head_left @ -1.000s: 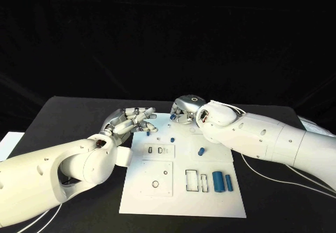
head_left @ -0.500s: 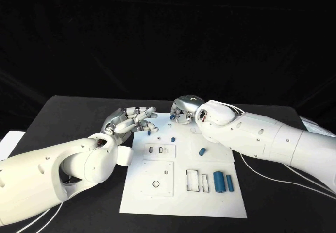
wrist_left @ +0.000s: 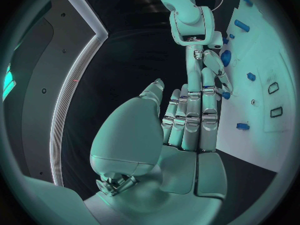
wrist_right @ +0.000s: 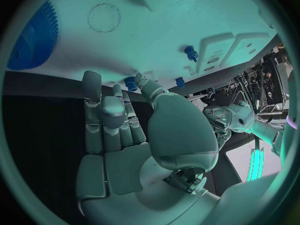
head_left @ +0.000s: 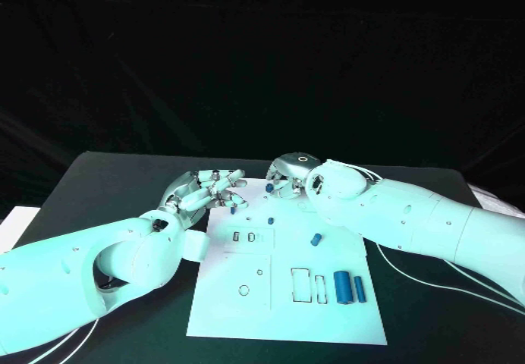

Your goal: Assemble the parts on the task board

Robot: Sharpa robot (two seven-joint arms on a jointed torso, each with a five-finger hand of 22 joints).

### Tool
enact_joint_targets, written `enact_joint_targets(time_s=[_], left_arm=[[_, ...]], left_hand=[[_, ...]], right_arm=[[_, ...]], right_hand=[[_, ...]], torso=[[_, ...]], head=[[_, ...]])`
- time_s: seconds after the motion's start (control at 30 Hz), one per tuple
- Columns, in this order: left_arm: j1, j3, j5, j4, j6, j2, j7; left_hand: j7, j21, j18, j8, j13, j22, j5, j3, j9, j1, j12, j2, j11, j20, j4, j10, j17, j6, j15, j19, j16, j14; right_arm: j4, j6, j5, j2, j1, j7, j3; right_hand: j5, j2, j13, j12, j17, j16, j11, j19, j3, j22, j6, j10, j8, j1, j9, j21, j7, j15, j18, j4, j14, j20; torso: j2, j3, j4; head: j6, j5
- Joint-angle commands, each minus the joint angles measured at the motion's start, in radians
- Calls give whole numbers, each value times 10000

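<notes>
1. The task board (head_left: 287,307) is laid mid-table, with both hands met at its far edge
2. A small blue part (head_left: 269,187) is seen at the right hand (head_left: 290,176); whether it is pinched cannot be told
3. The left hand (head_left: 210,189) is held with fingers extended, side by side, nothing gripped
4. The part could be dropped or knocked if the hands collide
5. The blue cylinders (head_left: 348,286) at the near right could be disturbed by the right forearm
</notes>
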Motion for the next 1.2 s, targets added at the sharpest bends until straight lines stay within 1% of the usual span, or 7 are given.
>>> enact_joint_targets(time_s=[0.03,0.47,0.67,0.77,0.87,1.07,1.2], left_arm=[[22,9,-18,-1,146,25,18],[29,9,-18,-29,190,-29,3],[30,7,-18,-110,251,-31,23],[28,5,-18,-163,272,-13,20],[27,4,-18,-200,290,3,16],[23,3,-18,-218,324,35,22],[20,2,-18,-213,350,68,27]], left_hand=[[5,-32,98,9,-9,10,28,-17,0,-29,21,-7,0,-9,-48,-49,17,-81,-1,-78,24,-69],[-32,-65,105,98,-1,15,10,-7,25,-4,99,38,-24,-1,-94,-18,78,-6,-3,-132,17,-162],[-113,-95,129,193,2,21,7,38,45,41,158,94,-87,-6,-146,113,133,147,-39,-165,-7,-221],[-118,-97,131,201,2,23,5,40,46,44,163,95,-93,-6,-151,130,138,163,-43,-167,-8,-223],[-118,-97,132,202,2,23,5,40,46,44,164,94,-93,-7,-152,132,139,165,-43,-167,-8,-223],[-129,-100,138,220,1,28,5,55,48,57,173,105,-106,-10,-166,175,157,205,-53,-166,-8,-221],[-140,-101,142,232,0,31,5,66,50,66,179,113,-117,-12,-174,205,168,232,-60,-164,-8,-218]], right_arm=[[63,-90,-83,-41,4,-57,0],[1426,-828,712,-1370,7,652,74],[2286,-746,2192,-2524,35,809,166],[2574,-403,2965,-3019,90,679,185],[2692,-52,3370,-3377,132,446,193],[2504,430,3443,-3591,157,-99,196],[2242,625,3267,-3508,155,-288,186]], right_hand=[[50,-60,13,35,-18,15,4,-80,-95,-8,-111,-70,-21,12,1,-22,31,67,19,28,13,-15],[253,171,84,336,138,210,40,-16,-158,236,381,460,144,477,116,199,135,93,-12,42,32,14],[635,-84,718,1476,1889,1454,-336,603,-366,1531,539,2393,118,550,111,1064,-55,-167,-201,76,374,-161],[1265,-264,2057,2869,2916,2253,-538,1110,-914,2513,456,2700,120,475,99,1782,-222,-396,-366,254,532,-399],[1542,-210,6393,6895,4162,3118,-572,1401,-1487,3388,280,2125,168,609,107,2393,-351,-213,-527,451,598,-394],[1646,24,9128,9388,4982,3592,-381,1488,-1993,3867,-29,2116,156,268,94,2708,-103,-201,-578,1068,659,-252],[1661,58,9610,9761,5168,3700,-344,1518,-2082,4002,-129,2043,169,447,96,2804,-65,-167,-589,1102,677,-223]], torso=[[12,-3,3],[-47,39,-118],[-137,112,-255],[-191,150,-320],[-231,179,-382],[-244,226,-419],[-246,188,-382]], head=[[79,9],[52,-113],[53,-188],[67,-195],[70,-138],[67,-105],[85,-149]])
